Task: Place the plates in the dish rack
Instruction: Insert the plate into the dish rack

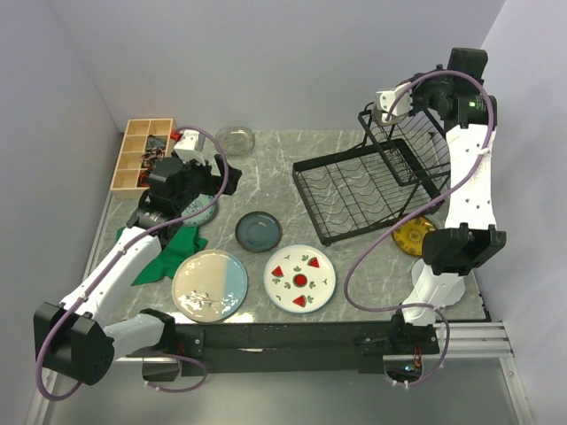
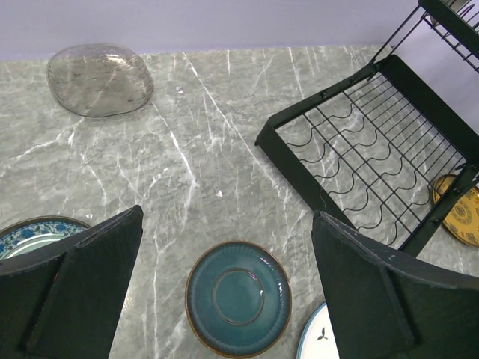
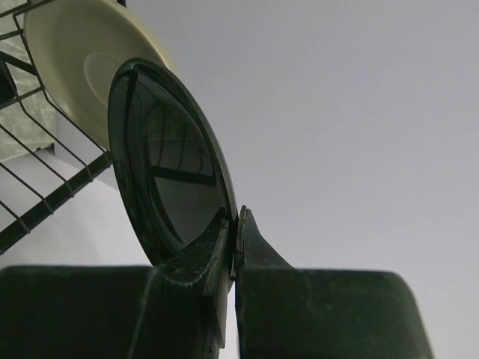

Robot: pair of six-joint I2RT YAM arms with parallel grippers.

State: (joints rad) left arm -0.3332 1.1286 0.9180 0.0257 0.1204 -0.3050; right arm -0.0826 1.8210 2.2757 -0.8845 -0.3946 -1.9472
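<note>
Right jaws pinch the black plate (image 3: pixel 168 164) by its rim — beside a cream plate (image 3: pixel 75 60) at the dish rack (image 2: pixel 307 168); left jaws gape wide over the slate-blue plate (image 2: pixel 238 295).

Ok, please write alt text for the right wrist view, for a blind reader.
The right tool pinches the rim of a glossy black plate, held on edge. Behind it, a cream plate sits in the wire dish rack.
</note>
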